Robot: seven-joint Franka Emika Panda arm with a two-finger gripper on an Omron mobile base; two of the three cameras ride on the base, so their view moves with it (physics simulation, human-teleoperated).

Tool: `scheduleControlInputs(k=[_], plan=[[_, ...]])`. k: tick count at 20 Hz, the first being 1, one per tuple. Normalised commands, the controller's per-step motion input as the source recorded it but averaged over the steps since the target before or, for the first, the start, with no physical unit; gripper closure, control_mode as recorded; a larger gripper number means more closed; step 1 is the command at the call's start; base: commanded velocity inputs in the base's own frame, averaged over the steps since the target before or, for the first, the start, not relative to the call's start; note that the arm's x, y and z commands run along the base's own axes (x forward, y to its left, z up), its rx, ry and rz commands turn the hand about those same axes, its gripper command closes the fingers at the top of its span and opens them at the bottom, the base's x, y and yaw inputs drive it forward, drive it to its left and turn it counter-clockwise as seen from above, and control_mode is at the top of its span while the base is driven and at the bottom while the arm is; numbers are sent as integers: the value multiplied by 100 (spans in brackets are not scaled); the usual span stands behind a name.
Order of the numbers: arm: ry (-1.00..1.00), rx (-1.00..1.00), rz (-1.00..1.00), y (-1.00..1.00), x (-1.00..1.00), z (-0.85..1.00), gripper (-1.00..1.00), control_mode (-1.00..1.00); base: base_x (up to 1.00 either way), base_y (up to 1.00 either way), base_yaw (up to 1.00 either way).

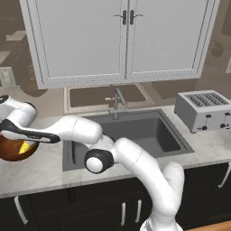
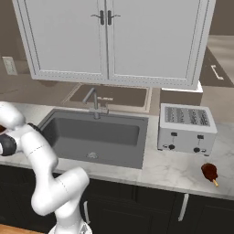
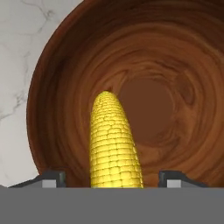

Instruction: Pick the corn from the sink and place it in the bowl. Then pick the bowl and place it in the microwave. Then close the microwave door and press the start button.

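The reddish-brown wooden bowl (image 3: 175, 57) lies right below my hand, on the marble counter left of the sink (image 1: 135, 131). The yellow corn (image 3: 114, 144) rests inside the bowl, lying lengthwise between my fingertips. My gripper (image 3: 113, 177) is open, with a gap between each fingertip (image 3: 52, 178) and the cob. From the left base view the gripper (image 1: 18, 139) hangs just over the bowl (image 1: 11, 153), and a bit of the corn (image 1: 28, 146) shows in it. The microwave is out of view.
A silver faucet (image 1: 117, 101) stands behind the sink (image 2: 96, 137). A silver toaster (image 2: 187, 128) sits on the counter to the right, with a small reddish-brown item (image 2: 209, 172) in front of it. White wall cabinets (image 1: 122, 40) hang above.
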Motion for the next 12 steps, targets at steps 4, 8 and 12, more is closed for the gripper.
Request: scheduleControlInputs(k=[4, 8, 12], plan=[[0, 1, 0, 0, -10, 16, -100, -100, 0, 0, 0], [0, 9, 0, -29, -63, 34, -100, -100, 0, 0, 0], [0, 12, 4, -24, -78, -5, -100, -100, 0, 0, 0]])
